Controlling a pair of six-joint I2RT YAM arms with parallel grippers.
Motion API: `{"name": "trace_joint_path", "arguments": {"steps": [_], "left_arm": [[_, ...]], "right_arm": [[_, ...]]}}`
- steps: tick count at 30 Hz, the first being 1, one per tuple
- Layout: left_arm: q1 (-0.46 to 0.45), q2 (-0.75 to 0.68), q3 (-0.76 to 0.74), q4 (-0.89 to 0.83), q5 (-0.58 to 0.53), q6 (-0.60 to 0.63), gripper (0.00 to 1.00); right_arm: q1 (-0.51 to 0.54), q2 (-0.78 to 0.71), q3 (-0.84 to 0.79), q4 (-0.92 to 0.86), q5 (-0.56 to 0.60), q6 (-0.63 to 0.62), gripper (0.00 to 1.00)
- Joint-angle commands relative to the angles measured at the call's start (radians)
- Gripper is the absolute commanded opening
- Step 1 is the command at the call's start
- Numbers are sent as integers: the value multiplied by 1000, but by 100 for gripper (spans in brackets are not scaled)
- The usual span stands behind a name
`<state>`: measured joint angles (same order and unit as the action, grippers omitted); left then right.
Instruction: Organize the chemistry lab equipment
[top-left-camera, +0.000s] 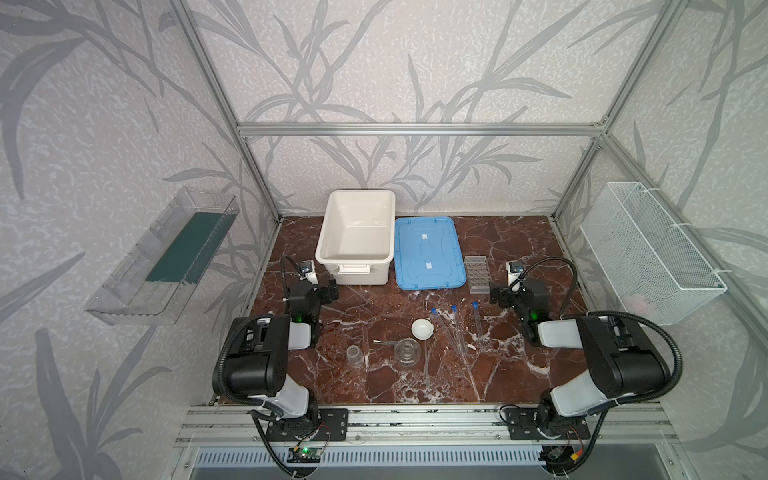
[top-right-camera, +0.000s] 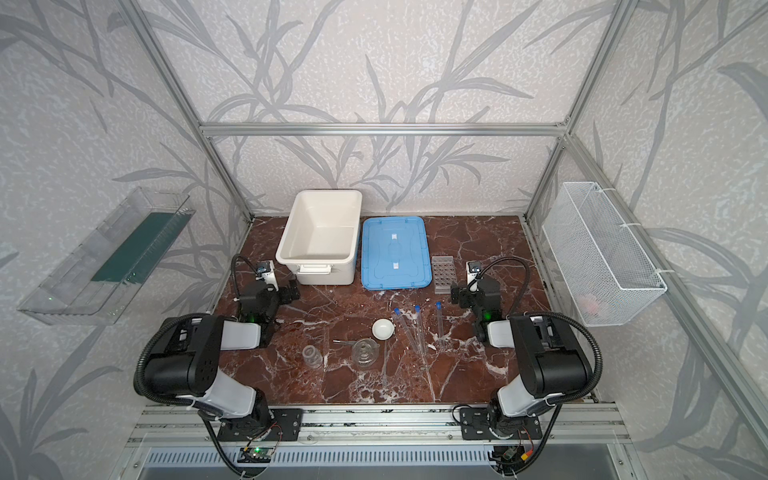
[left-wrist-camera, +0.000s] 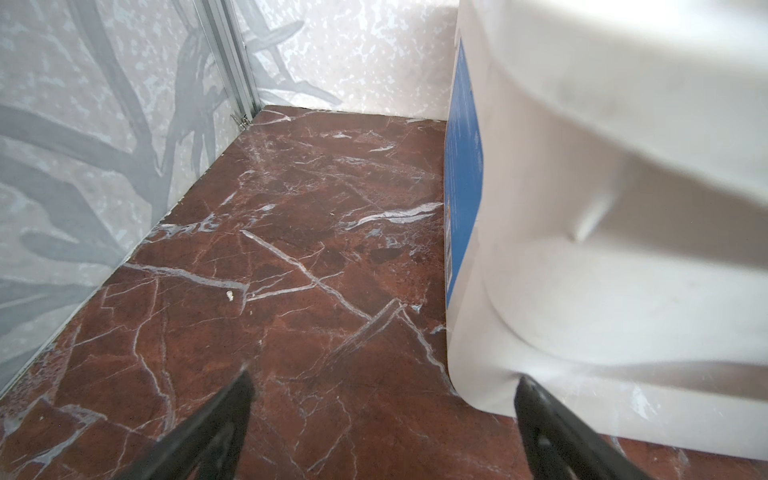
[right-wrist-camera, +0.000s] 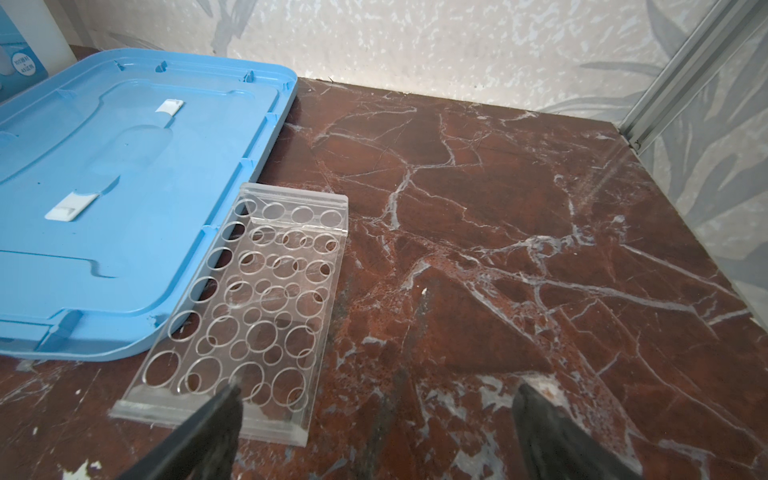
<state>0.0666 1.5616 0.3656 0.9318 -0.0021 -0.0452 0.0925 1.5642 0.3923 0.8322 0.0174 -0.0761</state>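
At the bottom of both top views, closest to us, sit the left arm (top-left-camera: 257, 357) and the right arm (top-left-camera: 619, 357), one at each lower corner of the brown stone surface (top-left-camera: 374, 307).

A bit above them, in the lower middle of the frame, lie the lab things. A little glass jar (top-left-camera: 355, 356) stands on the left. To its right stands a round glass cup (top-left-camera: 406, 352). The metal tweezers (top-left-camera: 385, 342) lie flat between the two, with one end right by the cup. Just above the cup sits the white dish (top-left-camera: 422, 329). To the right of the dish, three test tubes (top-left-camera: 457, 332) with blue caps lie flat, their caps pointing to the top of the frame.

The clear rack (top-left-camera: 476, 274) lies higher up, right of the middle, close beside the blue lid (top-left-camera: 428, 253). The white tub (top-left-camera: 353, 272) stands left of the lid.

The left claw (left-wrist-camera: 384, 384) is spread wide and holds nothing. It is near a corner of the tub. The right claw (right-wrist-camera: 378, 390) is spread wide too, with nothing in it. The rack is just in front of it.

A wire basket (top-left-camera: 652, 253) hangs on the right wall and a clear tray (top-left-camera: 166, 257) on the left wall.
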Motion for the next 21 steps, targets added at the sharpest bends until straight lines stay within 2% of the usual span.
{"name": "trace_joint_path", "arguments": {"steps": [1,3,8,11,14,17,19,21], "left_arm": [[-1,3,-56,150,-61,-15,99],[0,-3,-94,214,-121,-41,99],[-1,-59,-103,177,-110,-31,99],[1,-177,-59,-20,-181,-58,99],[0,-301,0,-220,-143,-52,99],[-1,-388,-3,-269,-163,-131,99],[-1,-450,-7,-326,-196,-170,99],[-1,-526,2,-414,-218,-204,99]], "right_arm": [[3,-23,14,12,-19,-9,99],[3,-37,14,12,-39,-19,99],[4,-102,87,-190,-63,-29,99],[4,-170,103,-258,-70,-29,99],[3,-265,148,-403,-63,5,99],[3,-334,208,-539,-64,111,99],[3,-341,246,-576,-99,155,99],[3,-340,322,-693,-146,197,99]]}}
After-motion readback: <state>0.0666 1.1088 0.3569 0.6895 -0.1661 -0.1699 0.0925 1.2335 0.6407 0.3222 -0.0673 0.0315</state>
